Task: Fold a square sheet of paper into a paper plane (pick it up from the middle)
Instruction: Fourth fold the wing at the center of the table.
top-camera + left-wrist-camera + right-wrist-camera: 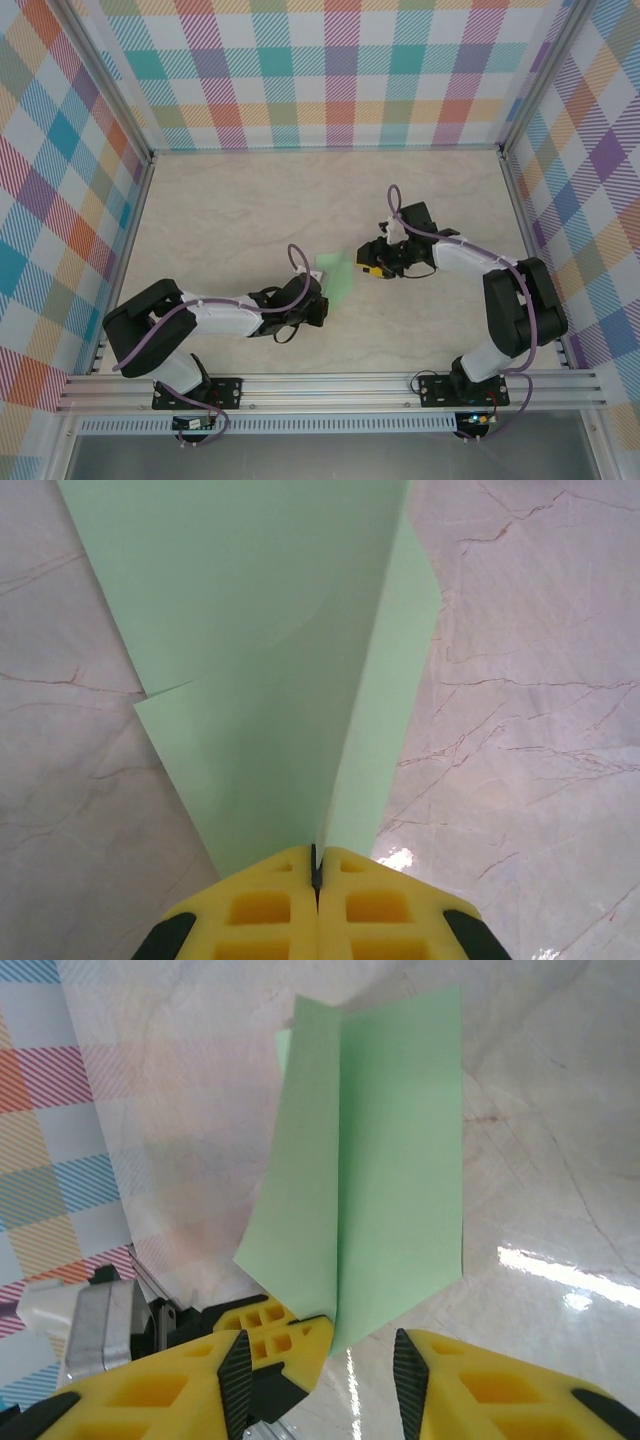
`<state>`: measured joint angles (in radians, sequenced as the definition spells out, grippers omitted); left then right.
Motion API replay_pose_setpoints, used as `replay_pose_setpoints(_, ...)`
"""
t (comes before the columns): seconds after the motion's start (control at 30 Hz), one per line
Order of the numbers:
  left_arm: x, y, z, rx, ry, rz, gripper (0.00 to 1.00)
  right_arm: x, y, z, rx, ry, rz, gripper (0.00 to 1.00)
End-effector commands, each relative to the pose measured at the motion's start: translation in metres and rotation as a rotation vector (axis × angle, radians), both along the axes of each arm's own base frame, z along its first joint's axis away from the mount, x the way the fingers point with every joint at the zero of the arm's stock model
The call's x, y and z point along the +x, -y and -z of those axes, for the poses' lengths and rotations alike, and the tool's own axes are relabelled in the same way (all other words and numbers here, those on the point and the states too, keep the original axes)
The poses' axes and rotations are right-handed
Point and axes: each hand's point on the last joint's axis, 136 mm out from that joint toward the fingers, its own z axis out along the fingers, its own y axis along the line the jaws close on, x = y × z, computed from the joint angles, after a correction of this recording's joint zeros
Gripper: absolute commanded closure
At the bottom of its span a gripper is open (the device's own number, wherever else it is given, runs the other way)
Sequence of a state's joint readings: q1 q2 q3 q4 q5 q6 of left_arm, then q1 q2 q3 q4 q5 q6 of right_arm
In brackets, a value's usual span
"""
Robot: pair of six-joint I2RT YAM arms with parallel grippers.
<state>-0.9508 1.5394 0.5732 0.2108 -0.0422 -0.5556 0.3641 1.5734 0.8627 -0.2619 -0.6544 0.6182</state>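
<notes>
The paper plane (338,272) is a light green folded sheet with a crease down its middle, resting on the table between the two arms. My left gripper (318,300) is shut on its near end; in the left wrist view the yellow fingertips (316,865) pinch the crease and the paper (270,630) fans away from them. My right gripper (372,262) is at the paper's far side, open. In the right wrist view its fingers (320,1365) stand apart with the paper's (390,1180) lower corner between them, touching neither pad. The left gripper's yellow fingers (275,1325) show just behind.
The marble-patterned tabletop (250,210) is walled on three sides by checked panels (330,70). A metal rail (330,385) runs along the near edge where both arm bases are bolted.
</notes>
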Motion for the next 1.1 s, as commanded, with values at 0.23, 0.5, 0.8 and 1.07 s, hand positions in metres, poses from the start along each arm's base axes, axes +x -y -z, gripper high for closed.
replay_pose_setpoints(0.23,0.003,0.002,-0.006,-0.159,-0.054,0.026,0.97,-0.016,-0.029,-0.001,0.070,0.009,-0.088,0.72)
replay_pose_setpoints(0.5,0.003,-0.004,0.000,-0.222,-0.113,0.014,0.97,-0.024,-0.049,0.001,0.094,0.002,-0.138,0.78)
replay_pose_setpoints(0.8,0.010,-0.002,0.003,-0.300,-0.181,0.012,0.97,-0.023,-0.066,0.005,0.125,-0.016,-0.150,0.83)
replay_pose_setpoints(1.07,0.012,-0.003,0.005,-0.331,-0.210,-0.001,0.97,-0.017,-0.078,0.009,0.130,-0.027,-0.156,0.85)
